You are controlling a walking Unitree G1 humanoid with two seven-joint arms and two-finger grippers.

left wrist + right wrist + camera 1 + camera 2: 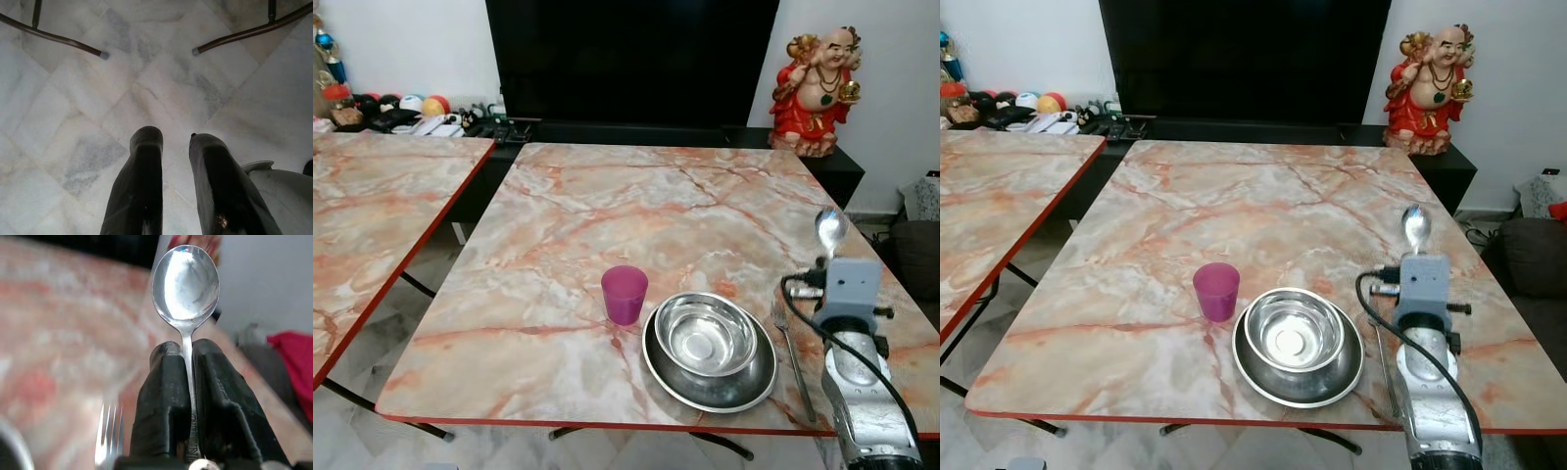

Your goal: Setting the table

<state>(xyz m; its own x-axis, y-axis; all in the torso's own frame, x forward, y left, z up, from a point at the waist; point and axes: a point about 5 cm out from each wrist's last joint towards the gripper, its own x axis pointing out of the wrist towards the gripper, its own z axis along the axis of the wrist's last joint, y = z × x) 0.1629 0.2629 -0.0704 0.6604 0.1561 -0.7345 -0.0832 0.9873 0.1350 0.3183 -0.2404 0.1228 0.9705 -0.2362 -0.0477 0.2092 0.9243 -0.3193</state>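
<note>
A steel spoon (185, 281) sticks up bowl-first from my right gripper (187, 350), which is shut on its handle. The spoon (830, 230) hangs above the table's right side, beyond a fork (790, 354) that lies flat on the marble top (636, 211). Left of the fork a steel bowl (707, 333) sits inside a steel plate (754, 387). A purple cup (625, 294) stands upright just left of the plate. My left gripper (176, 137) hangs over the floor, its fingers slightly apart with nothing between them.
A second marble table (372, 196) stands to the left with a gap between. A black TV (631, 59) and a red statue (818, 93) sit on a low cabinet behind. Table legs (54, 36) cross the tiled floor (146, 78).
</note>
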